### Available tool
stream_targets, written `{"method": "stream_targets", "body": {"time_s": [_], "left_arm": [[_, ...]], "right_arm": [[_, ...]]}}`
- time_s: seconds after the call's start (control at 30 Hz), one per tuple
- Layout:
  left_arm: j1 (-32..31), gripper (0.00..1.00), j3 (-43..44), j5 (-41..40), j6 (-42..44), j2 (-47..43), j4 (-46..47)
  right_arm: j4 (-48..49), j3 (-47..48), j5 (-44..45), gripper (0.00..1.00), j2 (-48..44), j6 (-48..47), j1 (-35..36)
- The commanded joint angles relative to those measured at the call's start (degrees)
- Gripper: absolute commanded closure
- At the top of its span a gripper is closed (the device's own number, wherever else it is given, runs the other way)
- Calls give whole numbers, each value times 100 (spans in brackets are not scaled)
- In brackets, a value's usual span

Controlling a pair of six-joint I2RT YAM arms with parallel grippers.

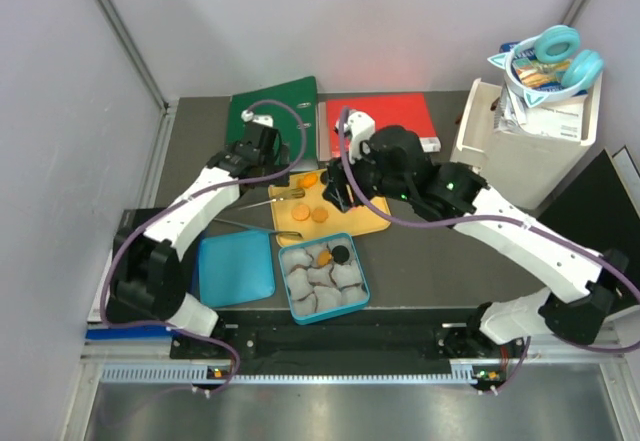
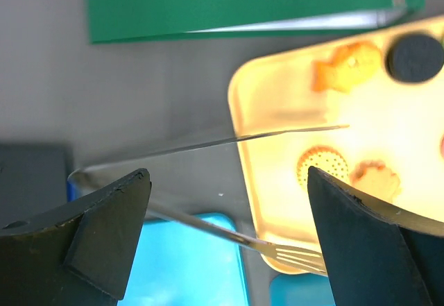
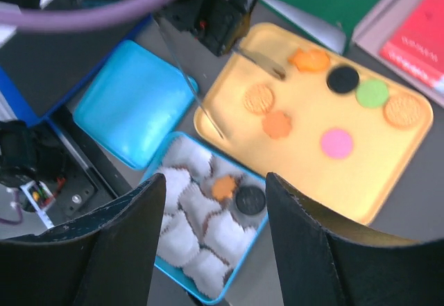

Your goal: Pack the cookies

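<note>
Several cookies lie on the yellow tray (image 3: pixel 388 181): orange ones (image 3: pixel 277 123), a black one (image 3: pixel 343 79), a green one (image 3: pixel 372 93) and a pink one (image 3: pixel 336 143). In the blue tin (image 3: pixel 161 168) of white paper cups sit an orange cookie (image 3: pixel 223 187) and a black cookie (image 3: pixel 250 199). My right gripper (image 3: pixel 215 184) hangs open above the tray, nothing between its fingers. My left gripper (image 2: pixel 229 177) is wide open over metal tongs (image 2: pixel 243 137) lying at the tray's left edge, their forked tip (image 2: pixel 298 254) on the tray rim.
The tin's blue lid (image 1: pixel 235 269) lies left of the tin. A green binder (image 1: pixel 272 106) and a red book (image 1: pixel 385 121) lie behind the tray. A white bin (image 1: pixel 525 146) with teal headphones (image 1: pixel 560 53) stands at the back right.
</note>
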Motion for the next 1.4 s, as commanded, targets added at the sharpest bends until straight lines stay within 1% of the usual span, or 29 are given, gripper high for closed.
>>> {"method": "stream_targets", "body": {"time_s": [0.0,0.13,0.27,0.33,0.4,0.57,0.7,1.1,1.23,1.37], "left_arm": [[0,1,119,391,824,331,612],[0,2,558,355,816,920,419],[0,5,709,303,824,1412,348],[9,6,717,312,816,1536,348],[9,9,717,364,746,1633,287],[9,9,375,461,657,1327,488],[9,9,-11,488,649,1115,734],[53,7,-284,830,570,763,1121],[53,7,-434,1119,569,561,1306],[53,11,-521,1497,561,622,1025]], "right_arm": [[-11,-889,412,40,-436,165,-10],[-81,-1207,500,40,-833,175,-10],[-187,-1348,579,40,-1088,148,-19],[-222,-1436,649,40,-1220,139,-19],[-248,-1489,693,40,-1308,157,-28],[-187,-1603,711,40,-1598,218,-37],[-152,-1656,729,41,-1634,210,-45],[-161,-1691,659,41,-1599,245,-54],[-161,-1735,641,41,-1572,262,-63],[-143,-1762,667,41,-1520,262,-63]]}}
